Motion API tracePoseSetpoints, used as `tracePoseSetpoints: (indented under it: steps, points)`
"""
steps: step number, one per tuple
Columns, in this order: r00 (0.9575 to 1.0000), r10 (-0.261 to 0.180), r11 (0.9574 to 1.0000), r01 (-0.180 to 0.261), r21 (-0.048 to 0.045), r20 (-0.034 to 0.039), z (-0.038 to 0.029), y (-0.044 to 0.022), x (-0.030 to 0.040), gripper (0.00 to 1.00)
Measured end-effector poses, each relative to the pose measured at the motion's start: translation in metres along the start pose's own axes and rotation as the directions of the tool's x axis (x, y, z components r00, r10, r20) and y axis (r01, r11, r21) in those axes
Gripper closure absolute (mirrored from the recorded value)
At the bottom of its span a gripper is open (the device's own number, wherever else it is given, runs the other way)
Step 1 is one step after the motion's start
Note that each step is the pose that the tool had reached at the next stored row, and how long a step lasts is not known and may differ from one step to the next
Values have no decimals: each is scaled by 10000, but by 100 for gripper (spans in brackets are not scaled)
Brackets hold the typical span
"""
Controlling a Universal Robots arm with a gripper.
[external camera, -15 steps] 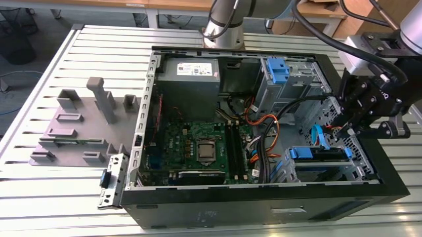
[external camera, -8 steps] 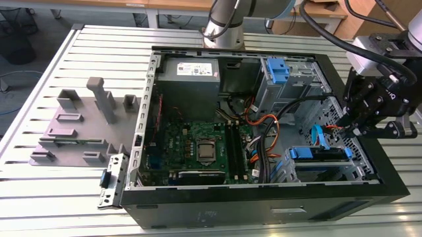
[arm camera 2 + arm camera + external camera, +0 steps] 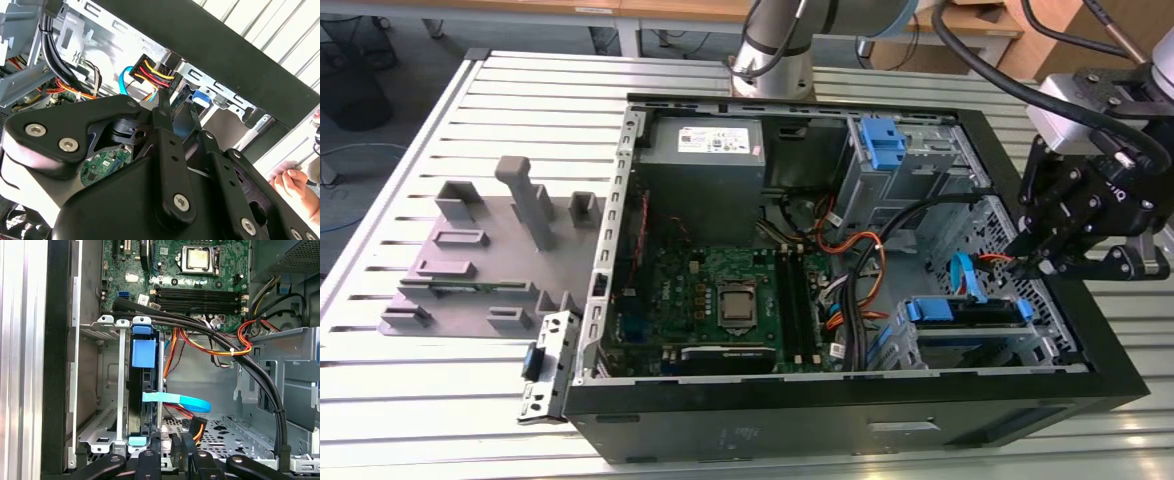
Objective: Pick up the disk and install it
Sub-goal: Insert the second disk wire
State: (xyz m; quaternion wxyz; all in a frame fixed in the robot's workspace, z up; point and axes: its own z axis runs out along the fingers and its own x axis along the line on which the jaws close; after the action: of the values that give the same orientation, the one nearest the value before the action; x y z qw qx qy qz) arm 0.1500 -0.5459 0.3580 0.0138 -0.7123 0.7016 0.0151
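The disk (image 3: pixel 966 312) sits in the lower drive cage of the open computer case (image 3: pixel 1067 330), at the exterior view's right, with its blue rails showing on top. In the first wrist view the disk (image 3: pixel 145 390) stands on edge between the cage's metal walls, under a blue tab. My gripper (image 3: pixel 1042 262) hangs just above the case's right wall, a little beyond the cage, apart from the disk. In both wrist views the gripper (image 3: pixel 175 450) (image 3: pixel 177 107) looks shut with nothing held, close to a black power plug (image 3: pixel 152 75) with yellow and red wires.
A blue flat cable (image 3: pixel 180 401) and thick black cables (image 3: pixel 260 380) cross the bay beside the disk. The motherboard (image 3: pixel 720 290) and the grey power-supply box (image 3: pixel 707 150) fill the case's left half. A grey fixture (image 3: pixel 480 250) lies outside the case. A person's hand (image 3: pixel 295 182) is nearby.
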Motion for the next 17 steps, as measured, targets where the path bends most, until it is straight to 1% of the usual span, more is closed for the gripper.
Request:
tracePoseSetpoints:
  steps: [2,6,10,11,13,16,17]
  points:
    - [10000,-1,10000,1,0,3,6,-15,-2,69]
    - [10000,-1,10000,1,-3,2,17,-73,-8,69]
    - [10000,2,10000,-2,-19,1,67,-85,-7,69]
    - [10000,2,10000,-2,-32,-9,77,-86,-7,69]
    - [10000,2,10000,-3,-73,-53,95,-87,-7,69]
    - [9999,5,9999,-7,-154,-146,118,-86,-6,69]
    - [9999,6,9999,-9,-169,-167,122,-86,-6,69]
